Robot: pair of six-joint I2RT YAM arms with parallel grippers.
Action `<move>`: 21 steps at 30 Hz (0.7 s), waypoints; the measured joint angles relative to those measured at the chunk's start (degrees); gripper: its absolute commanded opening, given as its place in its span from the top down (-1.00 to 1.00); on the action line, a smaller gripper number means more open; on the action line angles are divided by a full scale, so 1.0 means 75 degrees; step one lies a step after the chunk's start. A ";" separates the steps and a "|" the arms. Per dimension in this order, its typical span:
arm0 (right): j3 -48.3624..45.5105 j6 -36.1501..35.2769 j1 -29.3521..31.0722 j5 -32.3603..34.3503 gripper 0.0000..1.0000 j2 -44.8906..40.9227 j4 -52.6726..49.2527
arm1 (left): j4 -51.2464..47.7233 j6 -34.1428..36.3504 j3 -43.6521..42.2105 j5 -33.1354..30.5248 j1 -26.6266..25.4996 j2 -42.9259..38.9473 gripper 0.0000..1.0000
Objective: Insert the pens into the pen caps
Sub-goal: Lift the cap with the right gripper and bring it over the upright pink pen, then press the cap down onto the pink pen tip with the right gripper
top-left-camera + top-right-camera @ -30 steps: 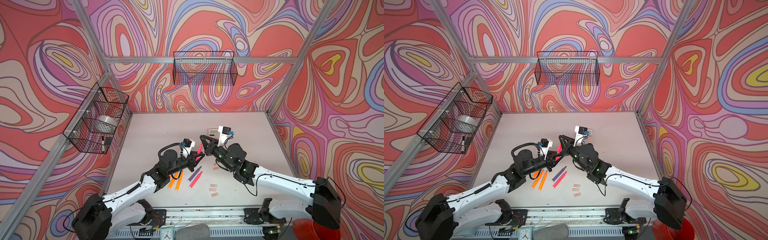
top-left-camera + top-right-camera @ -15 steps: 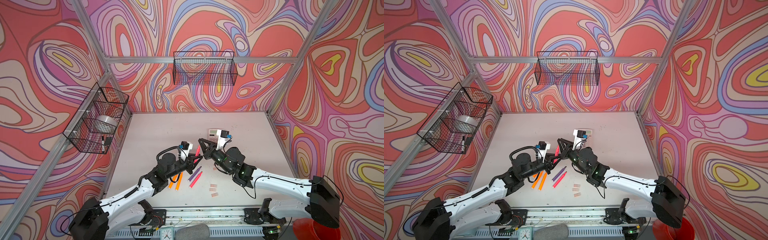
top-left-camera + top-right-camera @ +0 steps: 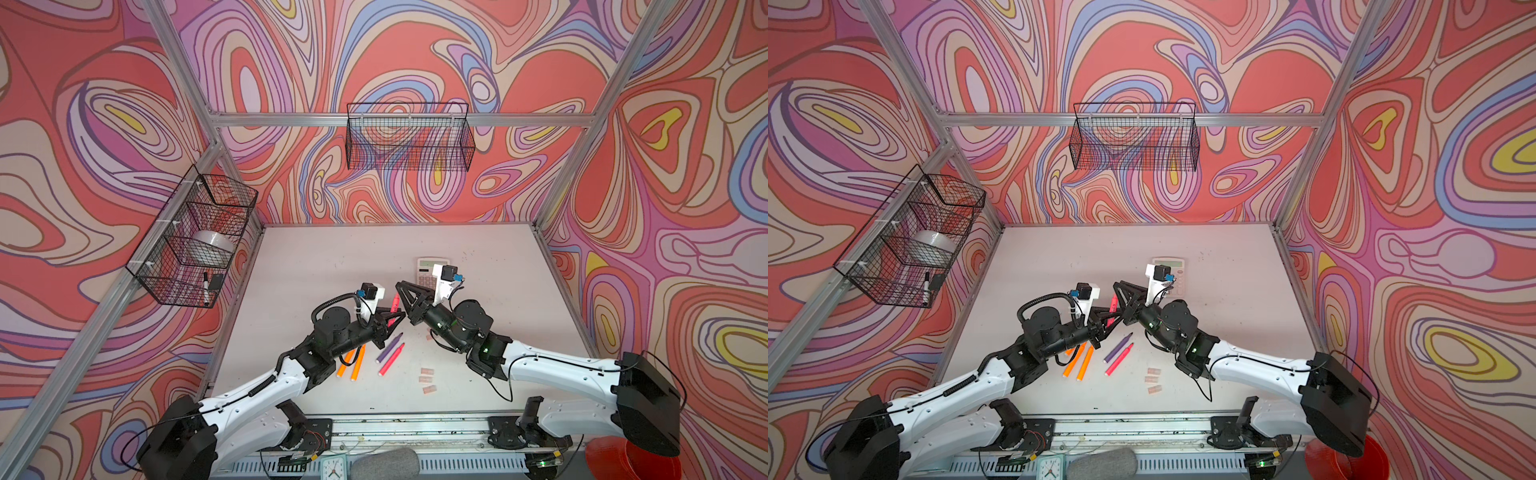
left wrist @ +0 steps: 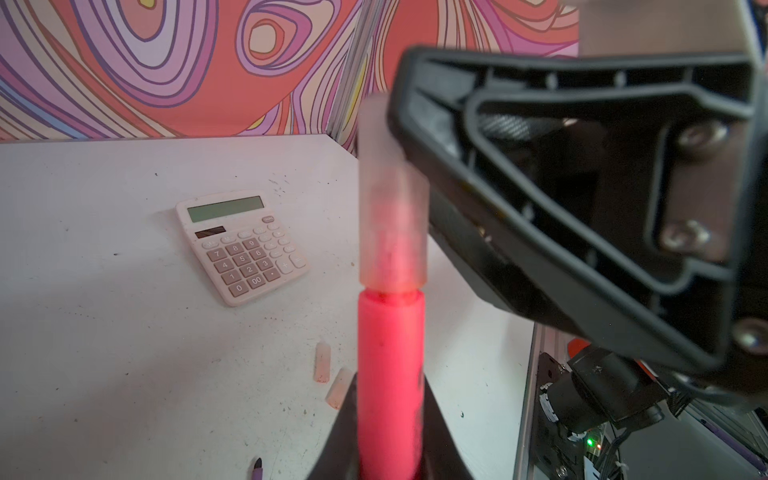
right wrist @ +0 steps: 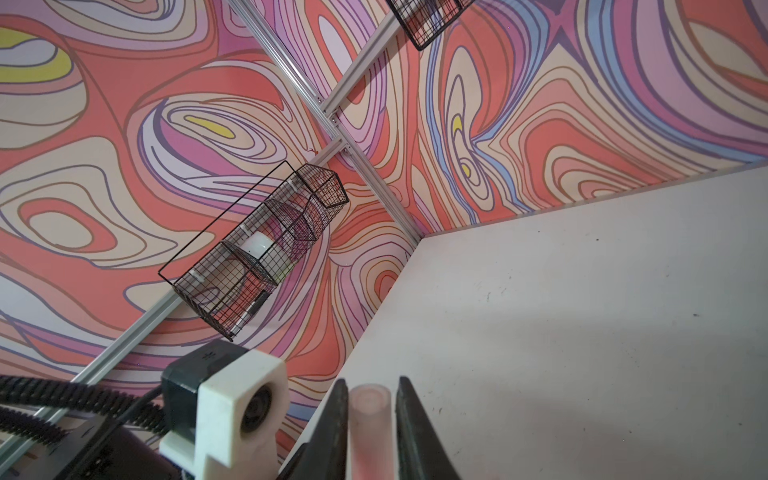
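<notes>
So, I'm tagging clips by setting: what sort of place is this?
Likely a robot test cell: aluminium frame with swirl-printed walls, two robot arms on a rail, a white table.

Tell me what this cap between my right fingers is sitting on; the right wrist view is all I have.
Observer: The cap is on the tip of a pink pen, pushed down to the barrel's shoulder.
Operator: Say what holds that pen.
Observer: The left hand is shut on its lower barrel.
Operator: List the pens left uncapped.
Observer: A purple pen, a second pink pen and orange pens lie without caps on the table by the left arm.
</notes>
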 measured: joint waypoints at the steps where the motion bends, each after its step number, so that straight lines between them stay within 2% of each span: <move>1: -0.0073 0.0000 0.0026 -0.0029 0.40 -0.0026 0.0015 | -0.0003 0.0000 -0.0017 -0.0006 0.0000 -0.0038 1.00; 2: -0.0122 -0.0009 0.0035 -0.0041 0.34 -0.0052 0.0015 | 0.0009 0.0003 -0.0038 -0.0009 0.0000 -0.0067 1.00; 4: -0.0268 -0.0044 0.0052 -0.0099 0.06 -0.0128 0.0026 | 0.0055 0.0006 -0.0067 -0.0020 0.0000 -0.0108 1.00; 7: -0.0367 -0.0082 0.0044 -0.0114 -0.23 -0.0175 -0.0017 | 0.0184 0.0009 -0.0067 -0.0017 0.0006 -0.0137 1.00; 10: -0.0420 -0.0140 0.0041 -0.0082 -0.41 -0.0326 -0.0152 | 0.0306 0.0061 -0.0073 -0.0023 0.0006 -0.0154 1.00; 13: -0.0615 -0.0189 0.0041 -0.0023 -0.47 -0.0705 -0.0192 | 0.0428 0.0274 -0.0154 -0.0055 0.0006 -0.0181 1.00; 21: -0.0595 -0.0318 0.0041 0.0009 -0.45 -0.1411 -0.0699 | 0.1183 0.1268 -0.0909 0.0096 0.0006 -0.0166 1.00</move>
